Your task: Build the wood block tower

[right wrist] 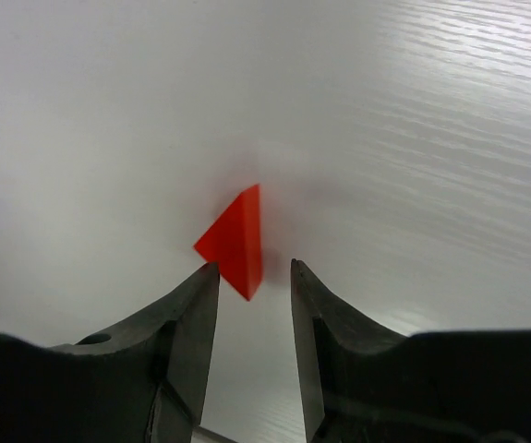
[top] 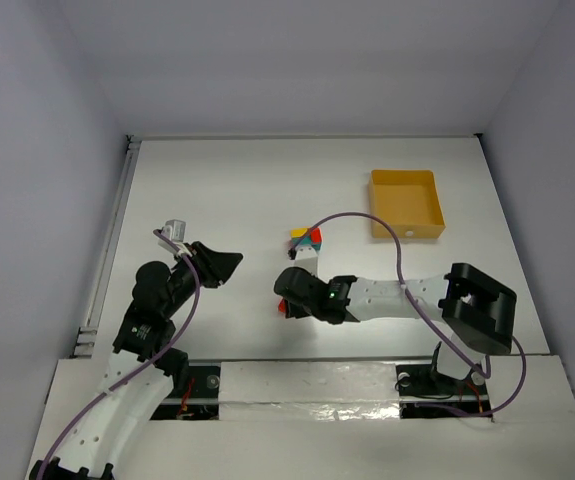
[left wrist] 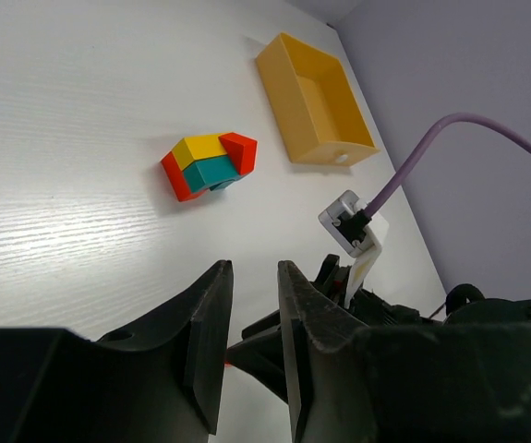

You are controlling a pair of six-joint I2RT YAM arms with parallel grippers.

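A small cluster of blocks [top: 307, 240] sits mid-table: in the left wrist view a yellow block [left wrist: 200, 148] on a teal block [left wrist: 214, 172], a red bar [left wrist: 177, 178] at its left and a red wedge [left wrist: 240, 151] at its right. A loose red wedge [right wrist: 235, 242] lies on the table just beyond my right gripper [right wrist: 254, 268], whose fingers are open and empty; it shows as a red spot [top: 283, 308] in the top view. My left gripper [left wrist: 251, 272] is slightly open and empty, held left of the cluster [top: 219, 263].
A yellow-orange tray [top: 404, 203] stands at the back right, empty inside; it also shows in the left wrist view [left wrist: 313, 100]. The right arm [top: 387, 297] stretches across the near middle with a purple cable looping over it.
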